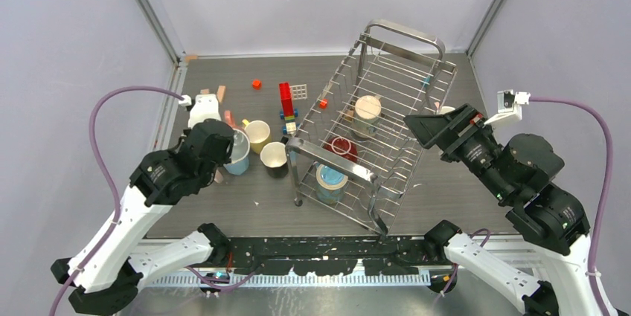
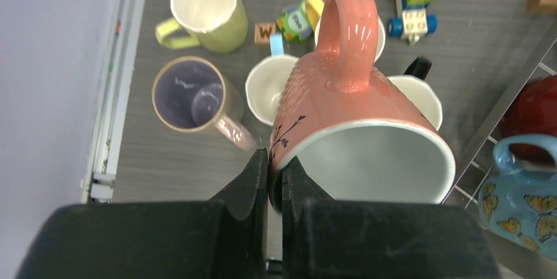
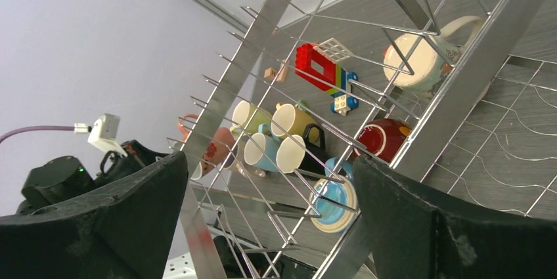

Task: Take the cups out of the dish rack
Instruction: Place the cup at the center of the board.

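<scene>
My left gripper (image 2: 274,177) is shut on the rim of a pink cup (image 2: 351,111), which hangs on its side above the table, left of the dish rack (image 1: 402,34). Below it stand several unloaded cups, among them a yellow-green one (image 2: 209,6) and a purple-lined one (image 2: 187,95). Inside the rack sit a cream cup (image 1: 367,108), a dark red cup (image 1: 343,148) and a blue cup (image 1: 330,182). My right gripper (image 1: 427,130) stands open beside the rack's right wall, nothing between its fingers.
Toy blocks lie behind the cups: a tall red brick stack (image 1: 286,100), a small red cube (image 1: 256,84) and a toy car (image 2: 299,20). The left table edge rail (image 2: 108,95) runs close to the unloaded cups. Rack wires (image 3: 289,115) fill the right wrist view.
</scene>
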